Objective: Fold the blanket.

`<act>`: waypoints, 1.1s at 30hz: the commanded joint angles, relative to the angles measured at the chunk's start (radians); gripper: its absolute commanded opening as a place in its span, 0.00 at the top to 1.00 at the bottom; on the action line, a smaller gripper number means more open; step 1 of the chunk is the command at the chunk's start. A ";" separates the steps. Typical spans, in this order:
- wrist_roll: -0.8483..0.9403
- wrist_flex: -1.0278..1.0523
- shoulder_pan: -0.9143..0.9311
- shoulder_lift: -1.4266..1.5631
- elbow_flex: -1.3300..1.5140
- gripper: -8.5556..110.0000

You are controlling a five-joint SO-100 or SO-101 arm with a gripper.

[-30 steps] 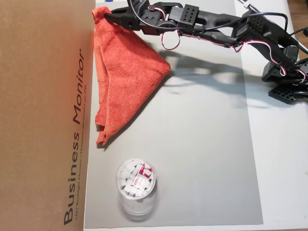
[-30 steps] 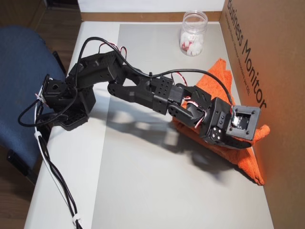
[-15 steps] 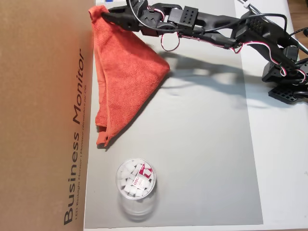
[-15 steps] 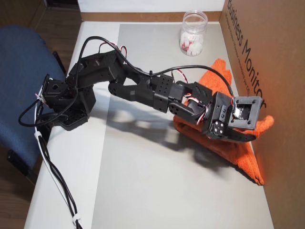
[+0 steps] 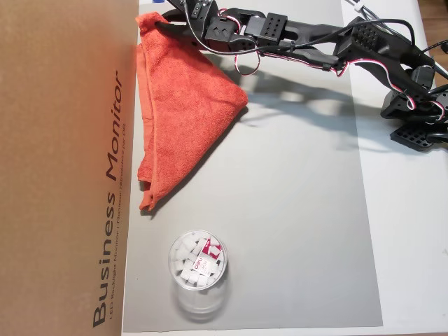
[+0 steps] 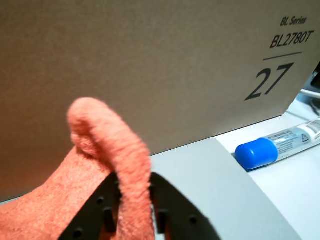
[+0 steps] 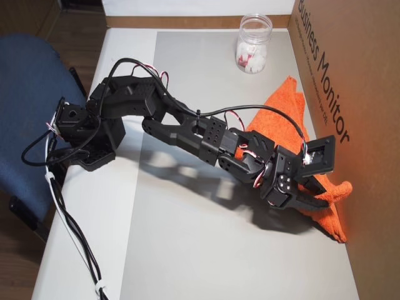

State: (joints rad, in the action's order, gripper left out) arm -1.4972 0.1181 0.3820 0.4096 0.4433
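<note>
The gripper [image 6: 134,212] has its fingers clamped on a corner of the blanket [image 5: 183,119], which lies in a rough triangle on the grey mat [image 5: 294,210] against the cardboard box [image 5: 63,168]. Only a thin ridge is pinched, so it may slip free, or snag the box wall.

Arm [image 5: 315,38] stretched out low, pincer [image 6: 131,200] clamped on blanket [image 5: 185,112] corner

table [image 5: 413,231] | grey mat [image 5: 294,210] | blanket [image 5: 182,112] | jar [image 5: 198,269] | box [image 5: 63,168]
</note>
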 commanded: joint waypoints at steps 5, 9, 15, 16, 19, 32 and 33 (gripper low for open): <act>0.032 -0.023 -0.011 0.020 -0.008 0.83; 0.028 -0.023 -0.009 0.021 -0.008 0.83; 0.031 -0.009 -0.011 0.035 -0.008 0.83; 0.031 -0.009 -0.014 0.037 -0.008 0.83; 0.031 -0.009 -0.014 0.037 -0.012 0.86; 0.049 -0.008 -0.002 0.021 0.069 0.92; 0.077 -0.008 0.003 0.021 0.078 0.92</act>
State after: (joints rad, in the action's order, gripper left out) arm -1.4496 0.1150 0.3774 0.4096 0.5216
